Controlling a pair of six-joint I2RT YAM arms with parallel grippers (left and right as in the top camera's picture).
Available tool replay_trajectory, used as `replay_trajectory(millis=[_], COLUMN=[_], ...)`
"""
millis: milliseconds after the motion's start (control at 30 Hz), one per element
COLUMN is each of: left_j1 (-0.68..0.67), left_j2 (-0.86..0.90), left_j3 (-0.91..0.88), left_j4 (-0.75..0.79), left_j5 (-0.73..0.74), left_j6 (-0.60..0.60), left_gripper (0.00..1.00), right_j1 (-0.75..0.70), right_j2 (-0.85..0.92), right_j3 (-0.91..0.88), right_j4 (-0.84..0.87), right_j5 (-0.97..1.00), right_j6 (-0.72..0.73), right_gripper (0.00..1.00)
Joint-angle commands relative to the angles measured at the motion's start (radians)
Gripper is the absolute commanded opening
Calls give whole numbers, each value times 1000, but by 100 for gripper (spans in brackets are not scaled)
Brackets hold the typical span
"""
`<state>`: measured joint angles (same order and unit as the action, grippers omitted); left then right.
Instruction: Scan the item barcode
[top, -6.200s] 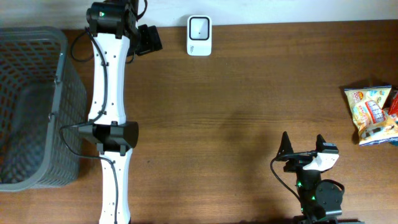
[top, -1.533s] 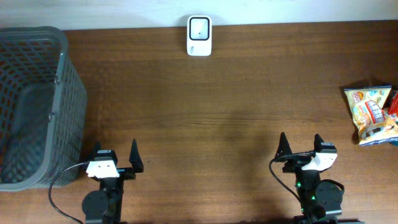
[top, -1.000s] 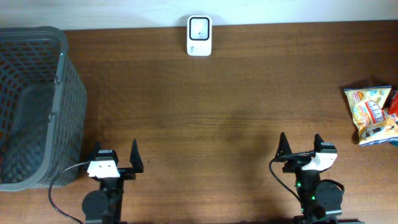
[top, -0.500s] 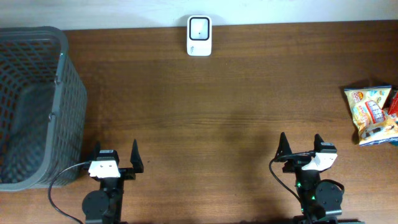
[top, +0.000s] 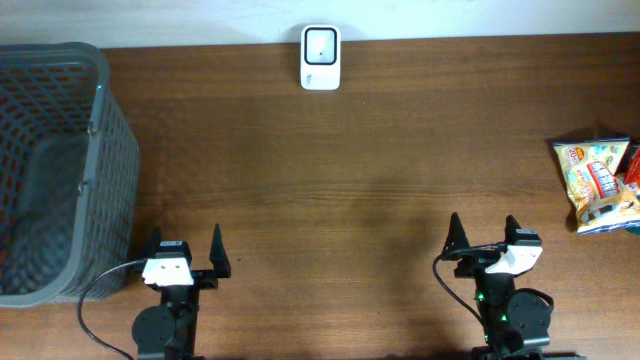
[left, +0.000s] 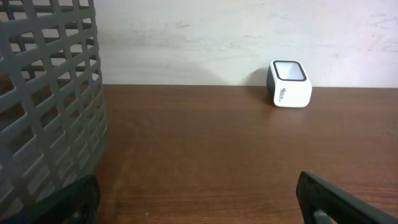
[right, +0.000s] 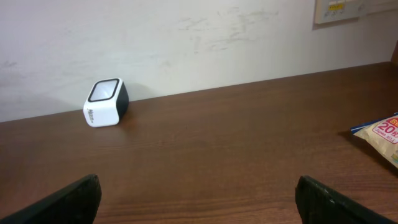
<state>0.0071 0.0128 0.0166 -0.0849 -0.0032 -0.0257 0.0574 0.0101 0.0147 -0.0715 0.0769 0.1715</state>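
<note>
You'll find the white scanner (top: 320, 58) at the far edge of the surface (top: 350, 180), against the wall. The snack bag (top: 598, 185) lies well to the scanner's right, at the surface's right edge. On the near side from the scanner, the left gripper (top: 186, 240) and right gripper (top: 486, 228) both stand spread wide, holding nothing. The grey basket (top: 105, 150) stands far to the scanner's left.

left hand (top: 186, 242): spread wide, empty, arm folded back | right hand (top: 486, 230): spread wide, empty, arm folded back
</note>
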Motion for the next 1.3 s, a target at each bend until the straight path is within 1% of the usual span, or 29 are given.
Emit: replay_trajectory(millis=[0,333,367,433,500,567,1267], left_j1=[-4,-4,-4,-4,-4,-4,-4], left_j2=[-8,-8,-8,-8,-8,-8,-8], left_j3=[-8,-8,-8,-8,-8,-8,-8], left_j4=[2,2,2,2,2,2,2], left_j5=[4,4,4,4,4,4,4], left_j6=[16,16,16,16,16,16,16], left_gripper=[99,99,99,99,99,99,99], right_j1=[-7,-7,-6,-6,-6,-6,-6], right_j2=[-7,-7,-7,-7,-7,-7,-7], right_j3=[-9,-9,-9,-9,-9,-9,-9], right_j4=[-3,-6,-8,-12,-12,-12,-8], right_j5=[-2,-3,-15,-47,-43,-40,-40], right_j6=[-10,-20,-48,-155,-200,-213,-216], right_gripper=[98,98,98,98,98,98,98])
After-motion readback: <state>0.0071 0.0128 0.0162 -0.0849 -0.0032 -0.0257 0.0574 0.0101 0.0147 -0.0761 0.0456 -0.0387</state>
